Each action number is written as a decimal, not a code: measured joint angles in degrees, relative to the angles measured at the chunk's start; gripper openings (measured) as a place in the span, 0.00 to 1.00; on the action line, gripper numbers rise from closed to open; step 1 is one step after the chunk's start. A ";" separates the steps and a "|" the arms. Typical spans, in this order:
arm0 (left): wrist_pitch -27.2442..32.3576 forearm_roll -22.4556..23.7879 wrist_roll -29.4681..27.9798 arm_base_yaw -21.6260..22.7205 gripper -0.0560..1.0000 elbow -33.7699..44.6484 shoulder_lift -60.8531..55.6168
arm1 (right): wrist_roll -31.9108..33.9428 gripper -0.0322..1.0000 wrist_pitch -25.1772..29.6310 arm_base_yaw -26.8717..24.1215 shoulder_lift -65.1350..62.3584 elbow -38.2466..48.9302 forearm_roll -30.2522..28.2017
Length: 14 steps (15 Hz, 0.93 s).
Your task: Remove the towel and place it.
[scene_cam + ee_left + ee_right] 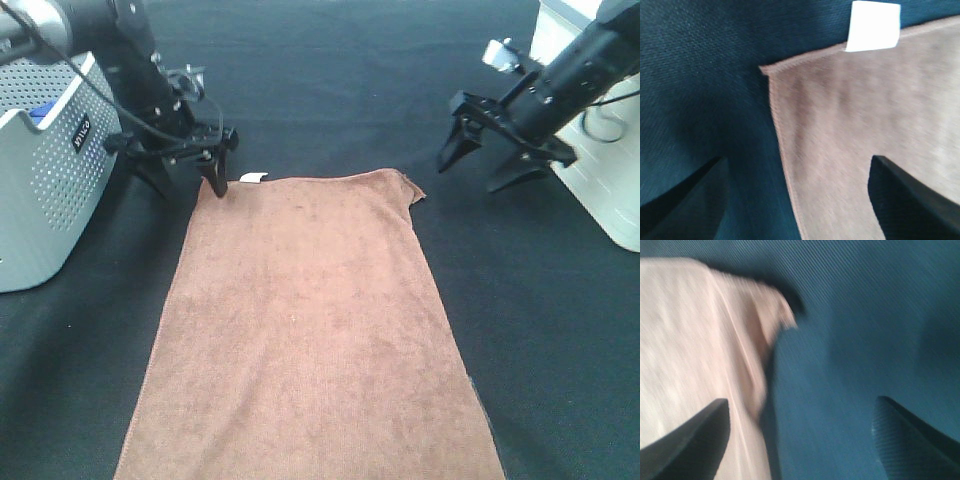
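Towel (310, 330) flat on black bench (545, 330), left gripper (190, 178) and right gripper (470, 175) by its upper corners, jaws open, empty.

towel (305, 330) plain brown, white tag (254, 177); table cloth (330, 90) black, fine weave; basket (45, 180) grey, dotted perforations; grippers black

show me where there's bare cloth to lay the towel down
The black cloth is bare beyond the towel's far edge, between the left tool and right tool, and right of the towel up to the white box. It is tight between towel and grey basket.
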 joint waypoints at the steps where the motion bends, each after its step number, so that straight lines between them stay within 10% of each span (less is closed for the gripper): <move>1: 0.11 -0.57 0.52 0.17 0.74 -0.06 0.97 | -1.66 0.77 0.00 0.00 2.35 -1.49 2.12; 14: 0.46 -10.94 3.38 -0.29 0.74 -1.20 3.50 | -13.35 0.73 -9.57 5.61 12.26 -4.76 16.33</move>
